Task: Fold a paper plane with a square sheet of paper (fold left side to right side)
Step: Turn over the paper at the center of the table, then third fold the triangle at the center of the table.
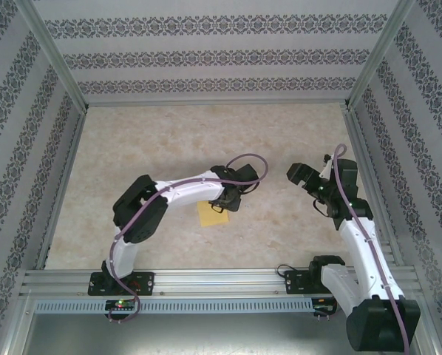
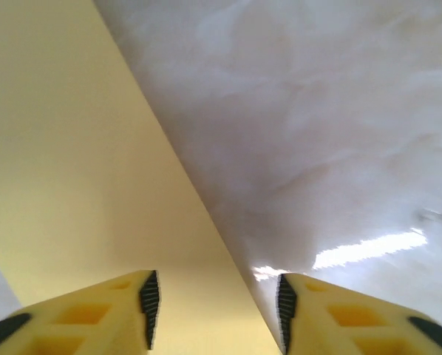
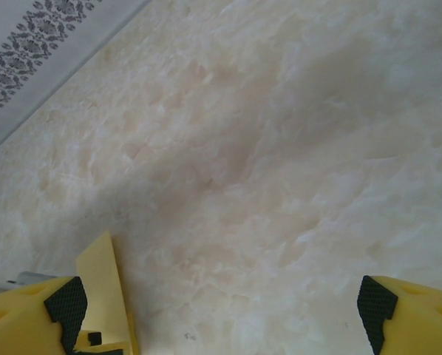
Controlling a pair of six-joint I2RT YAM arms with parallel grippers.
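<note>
The yellow sheet of paper (image 1: 210, 214) lies flat on the marble table, folded in half to a long rectangle. My left gripper (image 1: 225, 200) hides its far right corner, so I cannot tell whether it has a paper plane's pointed form. In the left wrist view the paper (image 2: 80, 185) covers the left half, its straight edge running diagonally down between my fingers. The left gripper (image 2: 215, 299) hangs low over that edge, jaws apart, gripping nothing. My right gripper (image 1: 304, 176) hovers to the right of the paper, open wide. In its wrist view the right gripper (image 3: 221, 307) holds nothing, and a corner of the paper (image 3: 101, 281) shows beside its left finger.
The marble tabletop (image 1: 206, 140) is walled by patterned panels at the back and both sides. An aluminium rail (image 1: 221, 279) with both arm bases runs along the near edge. A purple cable (image 1: 245, 159) loops above the left wrist.
</note>
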